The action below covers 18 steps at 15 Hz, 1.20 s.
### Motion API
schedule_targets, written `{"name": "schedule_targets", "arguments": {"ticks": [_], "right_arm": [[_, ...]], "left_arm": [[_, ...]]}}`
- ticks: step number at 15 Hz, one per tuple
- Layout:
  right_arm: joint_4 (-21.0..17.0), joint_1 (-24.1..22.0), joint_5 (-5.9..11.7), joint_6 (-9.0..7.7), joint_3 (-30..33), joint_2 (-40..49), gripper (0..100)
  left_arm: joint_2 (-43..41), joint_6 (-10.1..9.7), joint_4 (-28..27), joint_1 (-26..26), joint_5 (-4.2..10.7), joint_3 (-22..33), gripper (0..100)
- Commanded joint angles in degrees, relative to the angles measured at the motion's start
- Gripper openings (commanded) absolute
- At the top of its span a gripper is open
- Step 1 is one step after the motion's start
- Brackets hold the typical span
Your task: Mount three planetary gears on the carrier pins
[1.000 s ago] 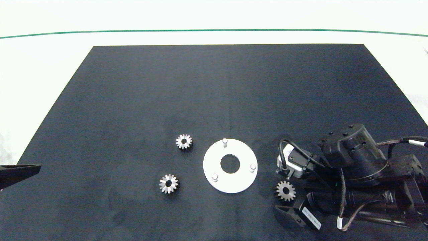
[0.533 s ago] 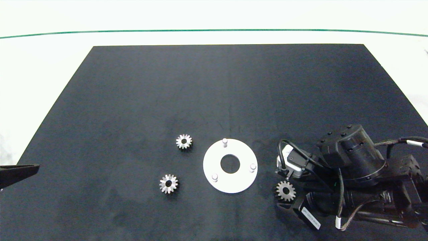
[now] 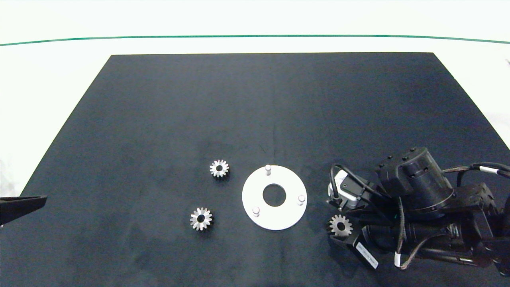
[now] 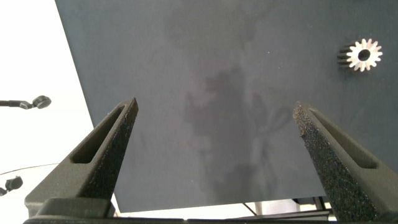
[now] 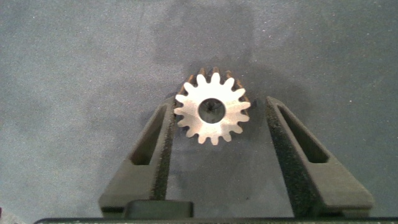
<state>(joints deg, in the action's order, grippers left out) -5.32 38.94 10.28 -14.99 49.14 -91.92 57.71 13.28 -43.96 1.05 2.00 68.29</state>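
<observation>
Three small silver planetary gears lie flat on the black mat. Two are left of the white disc (image 3: 279,220): one gear (image 3: 219,168) farther back, another gear (image 3: 201,218) nearer the front. The third gear (image 3: 340,225) lies right of the disc, between the fingers of my right gripper (image 3: 339,224). In the right wrist view this gear (image 5: 212,114) sits inside my right gripper (image 5: 219,102), one finger (image 5: 158,149) at its teeth, the other a small gap away. Three bare carrier pins (image 3: 267,169) stand on the disc. My left gripper (image 4: 214,106) is wide open at the mat's left edge.
The black mat (image 3: 255,111) covers most of the white table, with a green line (image 3: 255,36) across the far side. The left wrist view shows one gear (image 4: 362,55) far off and the mat's edge beside the fingers.
My right gripper's fingers have drawn in around the gear at the right of the disc, and the arm has shifted slightly. The gear stays put. The left arm has not moved.
</observation>
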Motion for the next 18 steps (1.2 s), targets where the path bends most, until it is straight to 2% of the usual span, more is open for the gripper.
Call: {"name": "schedule_targets", "arguments": {"ticks": [1,11,14,18], "right_arm": [[-0.1,0.0,0.09,-0.12,-0.1,0.1,49],[0.0,0.2,-0.17,0.14,-0.3,0.1,30],[-0.2,1.0,-0.08,-0.39,0.0,3.8,24],[-0.4,1.2,0.09,-0.3,0.1,7.8,15]], "left_arm": [[-0.1,0.08,-0.2,0.0,0.02,0.0,100],[-0.5,0.08,-0.2,0.1,0.02,-0.1,100],[-0.6,0.08,-0.3,0.2,0.02,-0.1,100],[-0.8,0.08,-0.3,0.8,0.02,-0.2,100]]}}
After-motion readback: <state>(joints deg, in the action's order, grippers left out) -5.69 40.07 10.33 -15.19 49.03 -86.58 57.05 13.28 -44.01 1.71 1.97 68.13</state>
